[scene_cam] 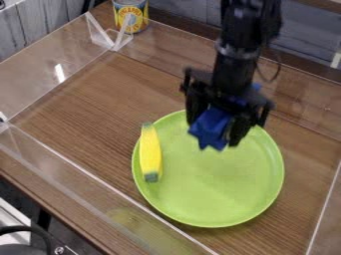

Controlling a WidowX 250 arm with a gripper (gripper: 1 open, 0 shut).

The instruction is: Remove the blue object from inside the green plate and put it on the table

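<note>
Dark-blue object (210,127), lime-green plate (226,191)

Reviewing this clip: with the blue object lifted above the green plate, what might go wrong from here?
1. The blue object hangs tilted between the fingers of the gripper; it may slip and drop back onto the green plate.
2. The yellow banana lies on the plate's left side; a low sideways move that way might knock it.
3. Clear acrylic walls edge the table; a wide swing might hit one.
</note>
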